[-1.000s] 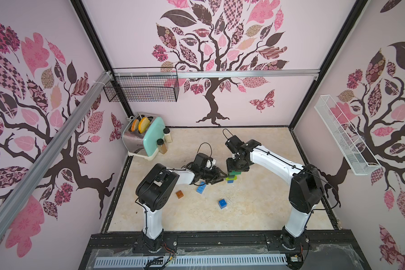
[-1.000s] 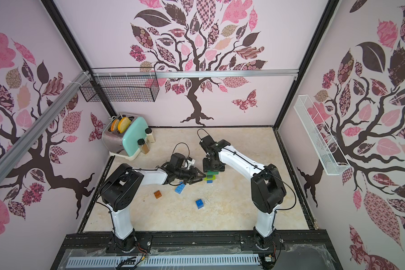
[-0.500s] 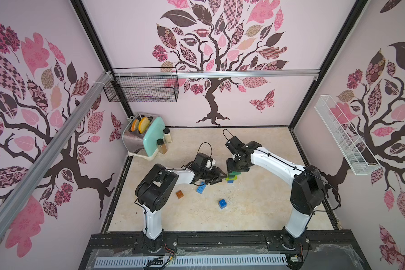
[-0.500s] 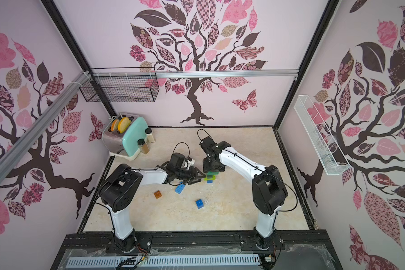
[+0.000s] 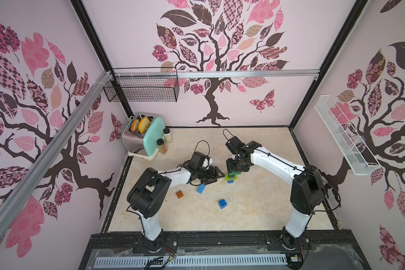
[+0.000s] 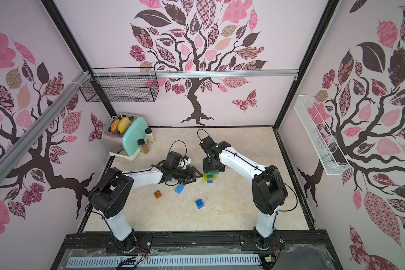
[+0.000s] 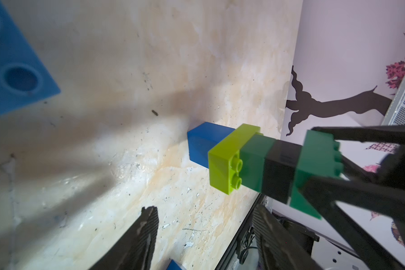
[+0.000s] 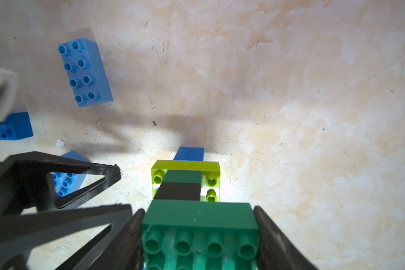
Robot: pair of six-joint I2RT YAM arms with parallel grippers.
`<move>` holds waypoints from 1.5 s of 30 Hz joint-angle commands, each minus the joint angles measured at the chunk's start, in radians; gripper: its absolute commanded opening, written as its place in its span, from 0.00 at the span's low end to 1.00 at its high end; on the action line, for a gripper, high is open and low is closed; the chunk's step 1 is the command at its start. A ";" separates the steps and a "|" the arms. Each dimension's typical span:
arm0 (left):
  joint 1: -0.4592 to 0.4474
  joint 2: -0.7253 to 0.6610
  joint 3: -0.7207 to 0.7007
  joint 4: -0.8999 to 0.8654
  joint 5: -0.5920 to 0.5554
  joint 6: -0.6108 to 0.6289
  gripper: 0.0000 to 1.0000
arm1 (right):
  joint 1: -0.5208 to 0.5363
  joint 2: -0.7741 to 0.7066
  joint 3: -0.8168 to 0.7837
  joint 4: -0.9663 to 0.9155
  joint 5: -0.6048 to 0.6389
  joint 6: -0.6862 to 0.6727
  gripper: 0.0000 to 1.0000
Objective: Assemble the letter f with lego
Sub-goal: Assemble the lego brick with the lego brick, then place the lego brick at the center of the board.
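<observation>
A lego stack (image 5: 231,177) (image 6: 210,178) stands on the table: blue (image 7: 204,142) at the bottom, then lime green (image 7: 227,161), dark green, black, and a dark green oblong brick (image 8: 199,217) on top. My right gripper (image 8: 198,218) (image 5: 235,167) comes down from above and is shut on that top brick. My left gripper (image 7: 204,217) (image 5: 216,177) sits low just left of the stack, open and holding nothing. Loose on the table are a light blue oblong brick (image 5: 201,187) (image 8: 84,72), a brown brick (image 5: 179,194) and a blue square brick (image 5: 222,203).
A toaster (image 5: 142,138) and two spice jars (image 5: 161,146) stand at the back left. A small blue brick (image 8: 12,127) and a light blue one (image 8: 67,180) lie under the left arm. A wire basket (image 5: 140,87) and a white rack (image 5: 341,138) hang on the walls.
My left gripper's jaws have spread apart beside the stack. The right gripper stays on the top brick and the stack has not moved.
</observation>
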 commanded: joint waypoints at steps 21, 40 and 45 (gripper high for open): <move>0.078 -0.131 -0.045 -0.146 0.008 0.114 0.71 | 0.014 0.109 -0.054 -0.094 -0.038 -0.050 0.59; 0.080 -0.134 -0.019 -0.210 -0.003 0.157 0.71 | 0.011 0.078 0.031 -0.114 -0.028 -0.042 0.59; 0.081 -0.126 0.000 -0.229 -0.007 0.176 0.71 | 0.007 0.060 0.089 -0.123 -0.031 -0.042 0.60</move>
